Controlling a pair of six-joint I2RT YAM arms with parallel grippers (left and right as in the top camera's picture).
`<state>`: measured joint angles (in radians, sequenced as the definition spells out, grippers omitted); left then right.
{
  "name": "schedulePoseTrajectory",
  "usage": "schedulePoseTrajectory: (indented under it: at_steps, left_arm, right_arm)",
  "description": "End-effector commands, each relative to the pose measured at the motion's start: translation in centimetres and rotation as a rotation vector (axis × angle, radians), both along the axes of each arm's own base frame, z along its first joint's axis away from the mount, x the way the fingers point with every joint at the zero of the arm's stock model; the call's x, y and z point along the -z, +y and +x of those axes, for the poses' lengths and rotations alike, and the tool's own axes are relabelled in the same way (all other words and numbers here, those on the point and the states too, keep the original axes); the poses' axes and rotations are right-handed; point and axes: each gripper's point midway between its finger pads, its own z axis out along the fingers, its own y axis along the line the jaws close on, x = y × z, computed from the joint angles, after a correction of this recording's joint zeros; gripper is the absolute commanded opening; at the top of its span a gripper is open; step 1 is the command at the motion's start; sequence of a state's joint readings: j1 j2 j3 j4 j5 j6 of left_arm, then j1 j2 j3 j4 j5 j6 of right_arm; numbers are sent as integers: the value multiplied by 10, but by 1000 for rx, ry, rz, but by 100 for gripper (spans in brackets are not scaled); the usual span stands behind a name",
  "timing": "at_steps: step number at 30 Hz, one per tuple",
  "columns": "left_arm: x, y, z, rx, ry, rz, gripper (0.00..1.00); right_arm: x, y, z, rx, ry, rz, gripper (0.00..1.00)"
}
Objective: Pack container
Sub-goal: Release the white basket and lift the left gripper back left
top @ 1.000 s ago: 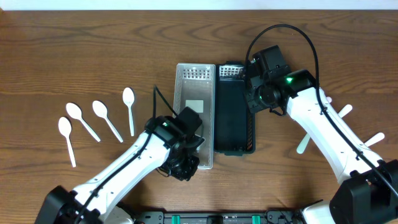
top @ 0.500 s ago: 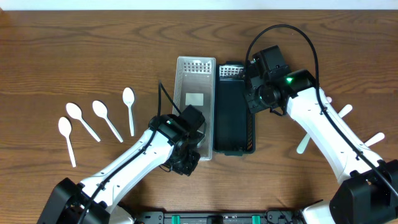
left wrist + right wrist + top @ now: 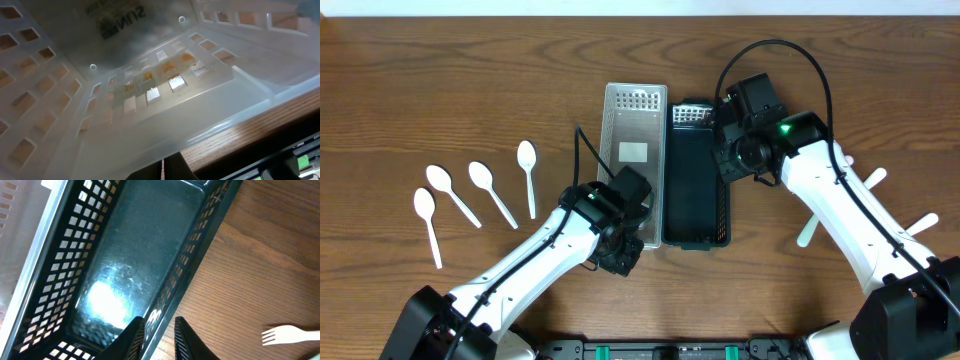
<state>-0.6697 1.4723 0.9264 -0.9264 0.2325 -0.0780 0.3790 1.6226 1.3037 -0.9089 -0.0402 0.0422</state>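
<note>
Moved: clear tray (image 3: pixel 634 150) pushed forward, now level beside black tray (image 3: pixel 690 190); packing can start. Grip of left pincer (image 3: pixel 162 170) unclear; right pincer (image 3: pixel 159 332) clamps black tray wall.

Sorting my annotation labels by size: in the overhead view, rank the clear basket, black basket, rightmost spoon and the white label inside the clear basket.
1. The clear basket and black basket: about alike, both partly covered, so unranked.
2. The rightmost spoon.
3. The white label.

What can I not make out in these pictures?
Left gripper: left arm covers it overhead; left wrist view cuts it at the bottom edge, open or shut unclear.
Label on clear tray: blurred, cut by top edge, left wrist view.
White utensils: overhead, right arm hides their ends.
</note>
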Motion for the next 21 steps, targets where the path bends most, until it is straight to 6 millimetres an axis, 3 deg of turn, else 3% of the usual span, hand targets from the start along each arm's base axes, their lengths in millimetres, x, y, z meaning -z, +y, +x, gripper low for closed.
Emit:
schedulePoseTrajectory:
  at_steps: [1, 6, 12, 21]
  left_arm:
    - [-14, -5, 11, -8, -54, -22, 6]
    - [-36, -1, 23, -33, -153, -21, 6]
    - [-55, 28, 43, -176, -291, 49, 6]
    - [-66, 79, 69, -480, -315, 47, 6]
  right_arm:
    - [-2, -10, 6, 51, -22, -46, 22]
    - [-3, -24, 12, 112, -49, -110, 21]
    - [6, -38, 17, 225, -31, -115, 4]
    - [53, -41, 33, 269, 44, -127, 1]
